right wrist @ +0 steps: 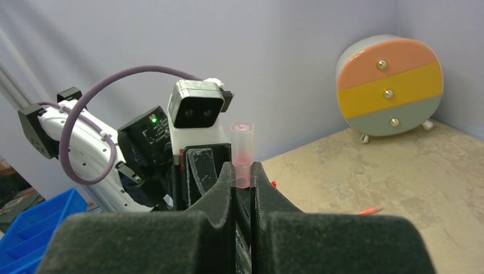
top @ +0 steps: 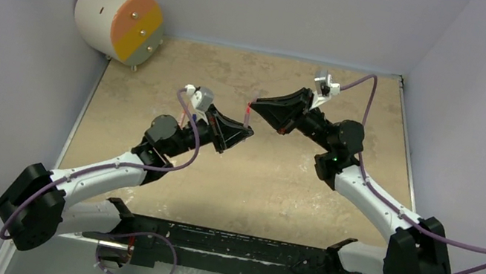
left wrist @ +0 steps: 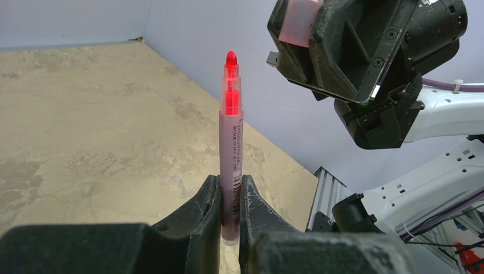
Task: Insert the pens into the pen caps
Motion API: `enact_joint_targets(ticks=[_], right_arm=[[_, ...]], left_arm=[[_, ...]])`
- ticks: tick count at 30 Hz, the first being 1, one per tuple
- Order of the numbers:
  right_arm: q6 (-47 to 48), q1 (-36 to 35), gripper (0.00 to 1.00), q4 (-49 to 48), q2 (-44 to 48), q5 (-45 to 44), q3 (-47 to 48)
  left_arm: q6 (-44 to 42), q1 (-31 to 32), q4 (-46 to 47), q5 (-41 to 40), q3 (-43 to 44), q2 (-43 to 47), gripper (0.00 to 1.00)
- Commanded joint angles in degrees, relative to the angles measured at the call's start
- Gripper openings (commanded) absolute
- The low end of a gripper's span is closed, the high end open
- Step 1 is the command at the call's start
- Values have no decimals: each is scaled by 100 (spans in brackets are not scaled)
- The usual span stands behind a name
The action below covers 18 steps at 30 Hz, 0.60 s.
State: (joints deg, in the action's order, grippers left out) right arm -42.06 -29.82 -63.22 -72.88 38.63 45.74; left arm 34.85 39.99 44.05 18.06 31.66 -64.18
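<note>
My left gripper (left wrist: 230, 180) is shut on a pinkish pen (left wrist: 231, 142), which stands upright between the fingers with its bare red tip on top. My right gripper (right wrist: 243, 166) is shut on the base of a translucent pinkish-red pen cap (right wrist: 242, 149), open end down. In the left wrist view that cap (left wrist: 298, 23) hangs above and to the right of the pen tip, apart from it. From above, the left gripper (top: 247, 132) and right gripper (top: 255, 103) face each other closely over the middle of the table. An orange-red pen (right wrist: 370, 210) lies on the table.
A round drawer cabinet (top: 118, 21) with orange, yellow and grey fronts stands at the back left corner. The beige table (top: 291, 191) is walled on three sides. A blue bin (right wrist: 34, 228) sits off the table beyond the left arm.
</note>
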Motion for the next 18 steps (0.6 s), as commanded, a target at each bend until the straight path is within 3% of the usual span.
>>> enact_joint_targets(ticks=[1,18], right_arm=[[132,18,0,-204,-32,-15,269],[205,8,0,-91,-80,19,189]], left_arm=[[-138,73,191,212,260,102,0],[-291,145,1,215,257,287,0]])
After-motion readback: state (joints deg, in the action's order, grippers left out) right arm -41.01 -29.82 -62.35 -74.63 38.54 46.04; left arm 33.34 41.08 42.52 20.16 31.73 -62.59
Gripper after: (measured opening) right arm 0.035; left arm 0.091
